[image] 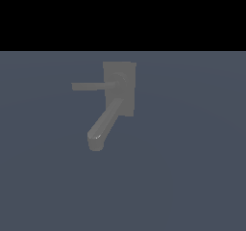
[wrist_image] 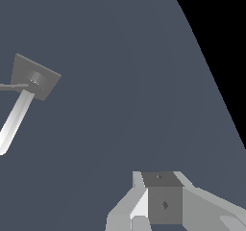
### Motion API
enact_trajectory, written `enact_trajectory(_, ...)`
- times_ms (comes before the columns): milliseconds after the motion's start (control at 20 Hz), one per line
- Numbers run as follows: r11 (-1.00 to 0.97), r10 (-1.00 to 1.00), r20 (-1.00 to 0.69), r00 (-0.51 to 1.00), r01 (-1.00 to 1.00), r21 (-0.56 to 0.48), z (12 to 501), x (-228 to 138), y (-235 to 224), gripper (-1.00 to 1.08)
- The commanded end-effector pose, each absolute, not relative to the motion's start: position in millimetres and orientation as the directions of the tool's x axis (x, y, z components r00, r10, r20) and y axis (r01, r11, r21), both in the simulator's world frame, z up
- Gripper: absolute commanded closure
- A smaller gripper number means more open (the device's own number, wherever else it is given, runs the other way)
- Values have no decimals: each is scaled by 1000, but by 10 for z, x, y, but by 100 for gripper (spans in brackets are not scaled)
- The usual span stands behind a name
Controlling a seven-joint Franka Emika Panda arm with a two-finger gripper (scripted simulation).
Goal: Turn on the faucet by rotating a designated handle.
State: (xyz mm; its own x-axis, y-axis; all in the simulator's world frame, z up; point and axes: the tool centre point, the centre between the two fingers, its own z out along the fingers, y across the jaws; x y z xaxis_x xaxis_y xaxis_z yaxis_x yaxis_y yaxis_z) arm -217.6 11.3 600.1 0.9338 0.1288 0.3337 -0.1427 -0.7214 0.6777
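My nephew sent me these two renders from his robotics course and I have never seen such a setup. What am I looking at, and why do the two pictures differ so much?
Both are computer-simulated pictures of one moment. The exterior view comes from a camera off the robot arm. It shows a matte grey faucet on a plain blue-grey floor: a flat rectangular back plate, a thick rounded spout, and a thin straight bar handle pointing toward the exterior view's left. The arm itself is not in that picture.

The wrist view comes from a camera on the arm's wrist. The pale grey blocky shapes at its edge are part of the gripper; its fingertips are cut off, so I cannot tell whether it is open. It holds nothing and is well apart from the faucet.
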Motion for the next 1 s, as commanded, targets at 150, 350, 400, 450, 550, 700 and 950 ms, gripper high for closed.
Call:
enact_trajectory(150,-530,225,360,905,-196,825,6335,-2057,314,108)
enact_trajectory(350,-371,302,343,889,-222,902,6520,-1945,532,108)
enact_trajectory(400,-329,322,334,886,-226,917,6557,-1912,595,108)
enact_trajectory(450,-287,341,323,883,-230,930,6589,-1878,660,108)
enact_trajectory(550,-201,378,295,878,-234,951,6640,-1802,799,108)
enact_trajectory(700,-71,429,240,871,-232,970,6677,-1671,1024,108)
enact_trajectory(950,146,496,113,861,-211,967,6622,-1404,1419,108)
